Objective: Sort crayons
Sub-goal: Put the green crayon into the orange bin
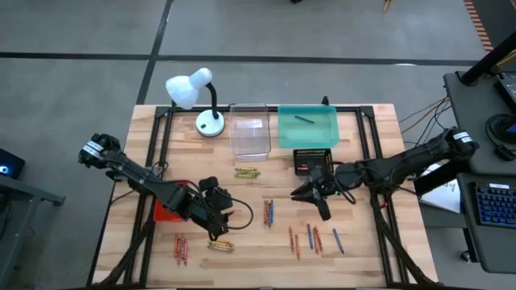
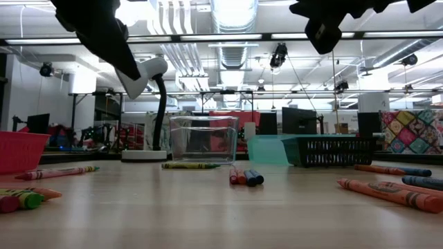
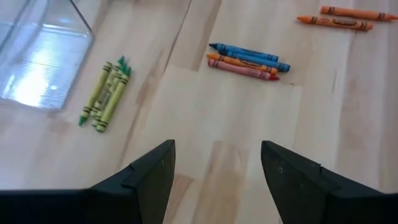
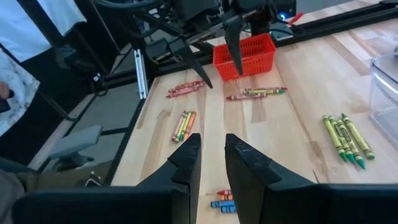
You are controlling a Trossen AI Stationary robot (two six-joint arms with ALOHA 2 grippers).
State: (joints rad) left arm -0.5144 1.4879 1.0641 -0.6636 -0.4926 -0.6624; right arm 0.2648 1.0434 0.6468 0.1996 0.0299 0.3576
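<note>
Crayons lie flat on the wooden table in small groups: yellow-green ones [image 1: 247,171], blue and red ones [image 1: 268,212], orange and red ones [image 1: 310,238], red ones [image 1: 181,248], yellow ones [image 1: 220,245]. One blue crayon [image 1: 303,119] lies in the teal tray [image 1: 284,137]. My left gripper [image 1: 226,208] is open and empty above the table beside the red tray [image 1: 165,213]. Its wrist view [image 3: 217,168] shows bare wood between the fingers. My right gripper [image 1: 302,197] hovers just right of the blue and red group [image 4: 224,202]. Its fingers [image 4: 212,155] stand a narrow gap apart and hold nothing.
A clear tray [image 1: 248,129], the teal tray and a black basket [image 1: 314,159] stand at the far middle. A white desk lamp [image 1: 193,89] stands at the far left. Both arms hang well above the tabletop in the low view [image 2: 325,31].
</note>
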